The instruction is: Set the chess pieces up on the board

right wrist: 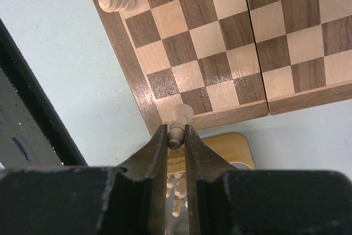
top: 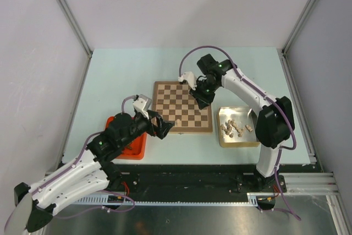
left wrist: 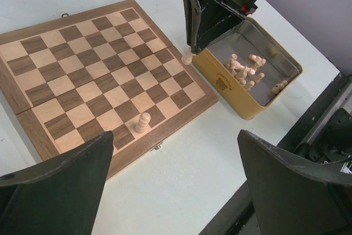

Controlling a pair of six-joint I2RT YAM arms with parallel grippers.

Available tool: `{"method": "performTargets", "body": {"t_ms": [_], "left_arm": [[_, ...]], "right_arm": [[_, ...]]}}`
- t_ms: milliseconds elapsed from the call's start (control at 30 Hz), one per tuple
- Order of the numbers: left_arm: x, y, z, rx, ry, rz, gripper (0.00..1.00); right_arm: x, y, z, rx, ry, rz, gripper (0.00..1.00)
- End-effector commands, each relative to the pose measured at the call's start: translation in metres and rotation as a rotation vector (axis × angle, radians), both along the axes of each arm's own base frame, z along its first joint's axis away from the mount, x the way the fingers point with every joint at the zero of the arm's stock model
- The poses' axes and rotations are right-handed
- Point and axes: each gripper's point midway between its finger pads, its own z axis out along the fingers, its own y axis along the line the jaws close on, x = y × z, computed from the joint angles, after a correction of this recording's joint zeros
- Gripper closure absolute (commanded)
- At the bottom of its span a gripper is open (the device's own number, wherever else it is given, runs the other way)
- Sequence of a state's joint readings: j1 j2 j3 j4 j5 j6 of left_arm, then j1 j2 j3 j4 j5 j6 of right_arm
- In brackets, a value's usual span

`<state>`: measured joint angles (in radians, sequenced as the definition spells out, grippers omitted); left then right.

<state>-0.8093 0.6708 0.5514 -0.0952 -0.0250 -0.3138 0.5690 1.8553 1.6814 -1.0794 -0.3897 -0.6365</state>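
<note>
Pale blue counter point(top: 121, 70) between grey walls, with the board point(top: 170, 100) lying flat mid-scene; beside its right edge, a gold tin point(left wrist: 231, 89) with a heap of pale chess pieces point(left wrist: 242, 70) inside; off the near-left corner, a red tray point(top: 137, 148), mostly hidden by the left arm, contents impossible to tell.

Over to the right tool point(right wrist: 175, 136): pinched narrow on a pale pawn point(right wrist: 177, 122), gripped by one end, the other end pointing down; hovers over the right part of the board, in from the rim; touching or not, hard to say.

Down at the left tool point(left wrist: 173, 152): spread wide; holds nothing; sits well up just off the board's near edge.

On the squares themselves, only one standing pale piece point(left wrist: 143, 121), upright in the row along the near edge; every other square in view bare; no dark pieces anywhere in sight.

Judging the score: barely started; one man placed, a second close to landing, the rest of the pale set waiting in the tin, the whole dark side yet to show; long way to go. Probably calls for lowering this pawn squarely onto a square, letting go cleanly, then back to the tin.
</note>
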Motion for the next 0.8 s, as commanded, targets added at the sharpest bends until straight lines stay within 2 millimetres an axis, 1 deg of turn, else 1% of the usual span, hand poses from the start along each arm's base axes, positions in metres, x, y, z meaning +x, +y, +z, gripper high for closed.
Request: {"method": "performTargets", "body": {"t_ms": [0, 233, 333, 433, 500, 567, 700, 767], "left_arm": [[0.001, 0.004, 0.0, -0.005, -0.005, 0.022, 0.0], [0.001, 0.007, 0.003, -0.008, -0.01, 0.038, 0.0], [0.002, 0.008, 0.003, -0.009, -0.011, 0.043, 0.0], [0.001, 0.008, 0.003, -0.009, -0.009, 0.044, 0.0], [0.001, 0.009, 0.003, -0.01, -0.01, 0.044, 0.0], [0.001, 0.009, 0.004, -0.012, -0.01, 0.048, 0.0], [0.001, 0.01, 0.004, -0.012, -0.01, 0.049, 0.0], [0.001, 0.011, 0.005, -0.013, -0.012, 0.051, 0.0]], "right_arm": [[0.011, 0.008, 0.013, 0.013, -0.044, -0.009, 0.91], [0.015, 0.012, 0.008, 0.008, -0.043, -0.021, 0.91], [0.016, 0.015, 0.002, 0.0, -0.04, -0.026, 0.9], [0.015, 0.02, -0.007, -0.015, -0.029, -0.023, 0.9], [0.018, 0.023, -0.016, -0.037, -0.03, -0.032, 0.9], [0.019, 0.025, -0.022, -0.052, -0.029, -0.035, 0.9], [0.014, 0.03, -0.031, -0.066, -0.009, -0.022, 0.9], [0.011, 0.03, -0.034, -0.08, -0.002, -0.017, 0.89]]}}
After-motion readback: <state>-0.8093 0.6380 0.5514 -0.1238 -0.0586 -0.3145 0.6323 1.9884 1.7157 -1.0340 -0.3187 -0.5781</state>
